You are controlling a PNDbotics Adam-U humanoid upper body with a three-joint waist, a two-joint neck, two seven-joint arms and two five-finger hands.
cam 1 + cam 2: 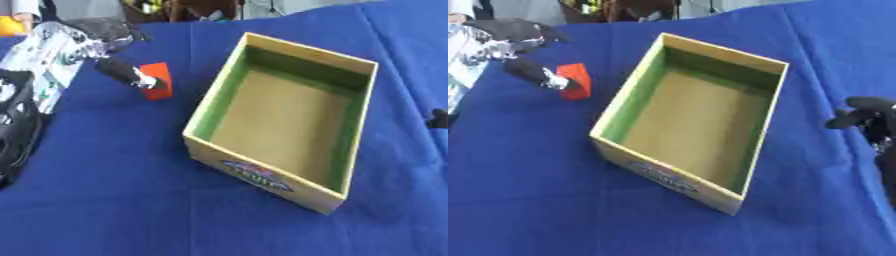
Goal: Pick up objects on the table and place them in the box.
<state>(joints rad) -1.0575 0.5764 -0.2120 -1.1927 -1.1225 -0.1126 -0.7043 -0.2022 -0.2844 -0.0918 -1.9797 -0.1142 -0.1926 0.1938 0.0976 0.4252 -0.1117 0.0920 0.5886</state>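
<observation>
One box (284, 117) stands in the middle of the blue cloth (114, 200), turned at an angle, so that one corner points toward the camera. It is open on top. Its outer walls are yellowish, its inner walls are green, and its floor is tan. A printed label is on the near wall, but I cannot read it. Nothing lies inside the box.

To the left of the box, near but apart from it, a small red block (157, 80) sits on the cloth. The left hand (129, 73) comes in from the upper left side. A dark finger with a silver part lies over the block and touches its near side. The other fingers of this hand are hidden or too blurred, so I cannot tell if the hand closes around the block or only touches it with one straight finger. The block seems to rest on the cloth.

The right hand (866, 116) shows at the right edge, well apart from the box, best in the right eye view. Its dark fingers (870, 103) reach toward the left and are a little bent, relaxed, and they hold nothing.

At the far left edge there is a white patterned thing (48, 55) and a black object (17, 125), both only partly seen.
</observation>
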